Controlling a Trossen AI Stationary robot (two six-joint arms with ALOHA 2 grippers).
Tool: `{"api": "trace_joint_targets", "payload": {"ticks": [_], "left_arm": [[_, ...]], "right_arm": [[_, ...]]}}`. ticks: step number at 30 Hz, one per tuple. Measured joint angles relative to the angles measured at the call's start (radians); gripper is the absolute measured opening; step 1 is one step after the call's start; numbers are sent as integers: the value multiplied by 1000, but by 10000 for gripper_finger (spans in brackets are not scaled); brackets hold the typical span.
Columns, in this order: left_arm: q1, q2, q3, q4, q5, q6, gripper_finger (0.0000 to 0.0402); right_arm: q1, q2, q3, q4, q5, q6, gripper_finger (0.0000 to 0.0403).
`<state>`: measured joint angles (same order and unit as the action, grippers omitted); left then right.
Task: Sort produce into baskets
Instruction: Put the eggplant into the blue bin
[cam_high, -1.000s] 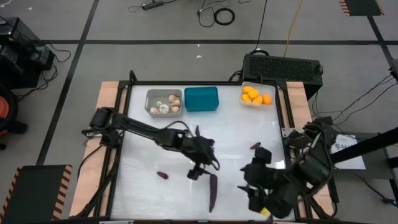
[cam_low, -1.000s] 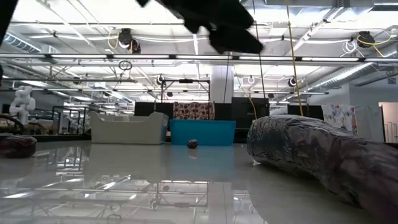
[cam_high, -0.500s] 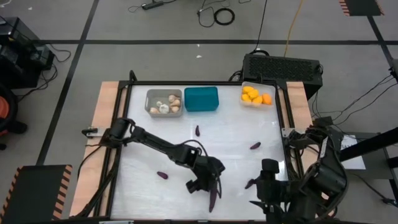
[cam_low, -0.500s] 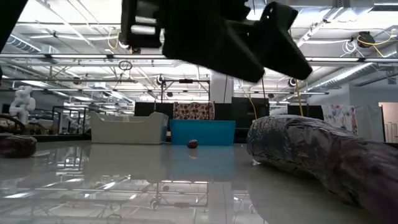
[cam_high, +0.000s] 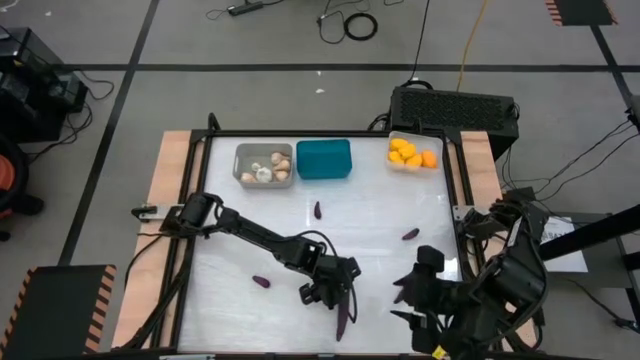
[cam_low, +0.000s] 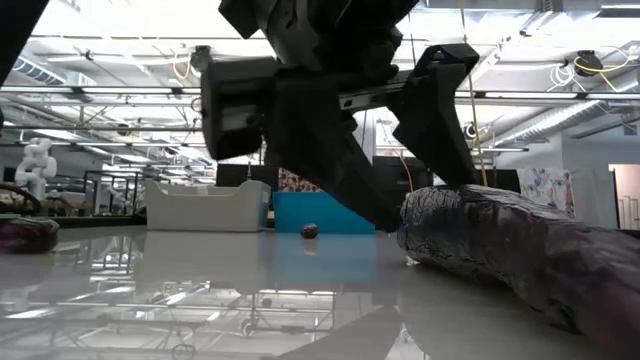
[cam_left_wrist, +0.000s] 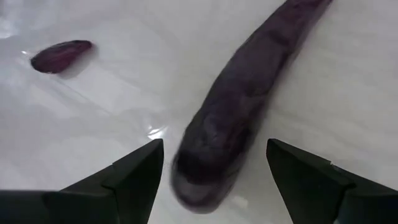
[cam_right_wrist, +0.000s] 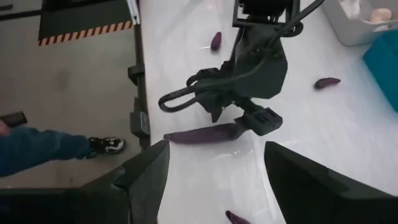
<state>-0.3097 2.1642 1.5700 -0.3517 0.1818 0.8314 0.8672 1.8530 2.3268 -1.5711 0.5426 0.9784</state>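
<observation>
Purple and long, the eggplant (cam_left_wrist: 239, 106) lies flat near the table's front edge, and the left gripper (cam_high: 330, 293) hangs right over its end with fingers spread wide, one either side, nothing held. Risk here: it's a rounded, slick-looking piece, so an off-centre pinch near the tip could roll it or let it droop. The right gripper (cam_high: 425, 300) waits close by, fingers apart too, so a swing that way could clip it. Open white table (cam_high: 370, 215) leads up to the teal basket (cam_high: 324, 158), with small purple pieces (cam_high: 317, 210) scattered along the way.
</observation>
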Motion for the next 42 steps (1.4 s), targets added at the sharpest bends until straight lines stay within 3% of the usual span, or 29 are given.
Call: {"api": "trace_joint_targets", "payload": {"ticks": [12,25,30,36,42], "left_arm": [[2,17,0,-77,-1,92,287],[10,1,1,-188,6,26,171],[35,-40,-2,-270,8,-33,156],[172,-144,-2,-398,-11,-196,157],[393,-256,-1,-393,-76,-343,157]], "right_arm": [[-57,0,0,0,9,31,254],[-93,0,0,0,54,-10,254],[-97,0,0,0,63,-19,254],[-105,0,0,0,119,-45,254],[-122,0,0,0,151,-60,254]]}}
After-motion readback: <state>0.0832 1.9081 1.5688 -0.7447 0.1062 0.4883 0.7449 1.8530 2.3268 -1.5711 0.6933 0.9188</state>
